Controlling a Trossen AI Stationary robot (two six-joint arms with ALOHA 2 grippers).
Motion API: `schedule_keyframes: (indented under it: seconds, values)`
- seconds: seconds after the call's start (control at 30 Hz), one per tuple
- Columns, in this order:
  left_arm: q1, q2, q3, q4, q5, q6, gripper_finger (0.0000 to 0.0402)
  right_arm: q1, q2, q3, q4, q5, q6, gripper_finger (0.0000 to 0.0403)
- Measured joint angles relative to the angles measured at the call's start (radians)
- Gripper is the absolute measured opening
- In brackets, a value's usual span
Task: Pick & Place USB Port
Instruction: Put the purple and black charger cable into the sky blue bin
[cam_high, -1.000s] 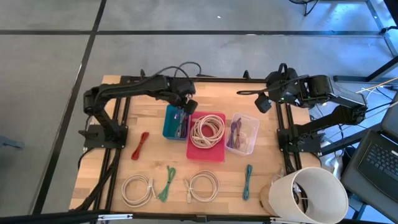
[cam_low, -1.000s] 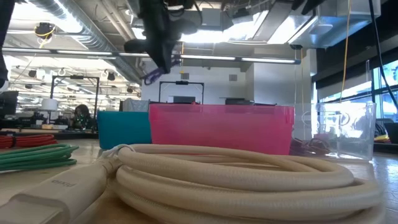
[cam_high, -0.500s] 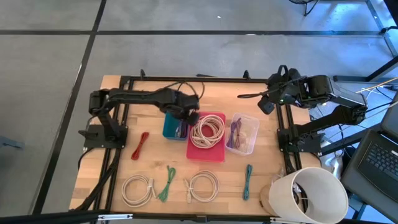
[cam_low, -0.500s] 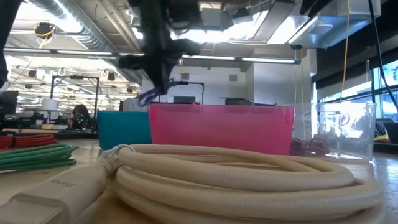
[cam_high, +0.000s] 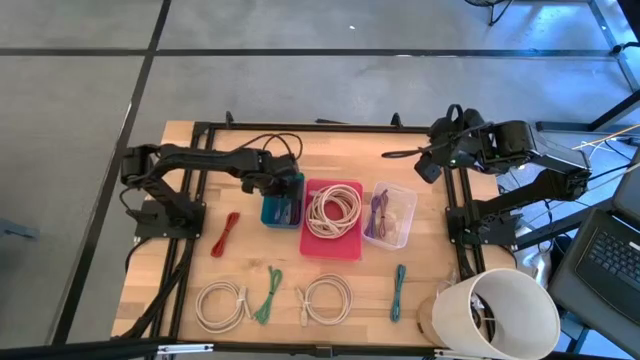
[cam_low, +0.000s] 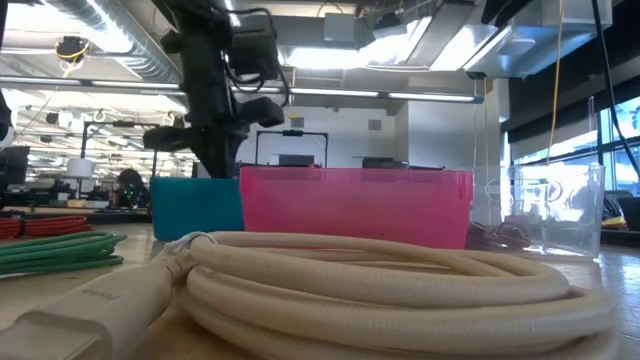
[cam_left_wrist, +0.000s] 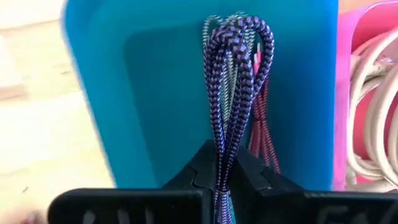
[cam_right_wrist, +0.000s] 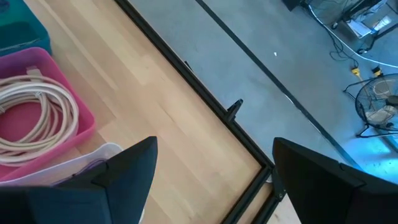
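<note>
holding the purple braided cable (cam_left_wrist: 227, 93) pinched between its fingers over the teal bin (cam_high: 281, 200) at frame centre-left, the left gripper (cam_left_wrist: 219, 180) should lower, then let go; the right gripper (cam_right_wrist: 214, 171) waits, spread, upper right.

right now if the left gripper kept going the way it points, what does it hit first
Likely the teal bin: the left gripper, shut on a purple braided cable, points into it, so the cables already inside or the bin floor come first; depth is unclear.
</note>
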Motion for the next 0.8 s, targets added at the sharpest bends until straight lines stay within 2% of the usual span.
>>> schedule_keyframes:
  seconds: [0.17, 0.4, 0.6, 0.8]
  values:
    - [0.023, 0.006, -0.038, 0.105, 0.012, 0.009, 0.0014, 0.0, 0.0, 0.0, 0.003, 0.0, 0.003, 0.0322]
    - [0.066, 0.007, -0.116, 0.137, 0.032, 0.017, 0.0014, 0.0, 0.0, 0.0, 0.004, 0.0, 0.003, 0.0322]
    - [0.078, 0.02, -0.192, 0.288, 0.081, 0.009, 0.0014, 0.0, 0.0, 0.0, 0.007, 0.001, 0.004, 0.0322]
    - [0.078, 0.078, -0.187, 0.316, 0.119, 0.046, 0.0014, 0.0, 0.0, 0.0, 0.027, 0.002, 0.003, 0.0322]
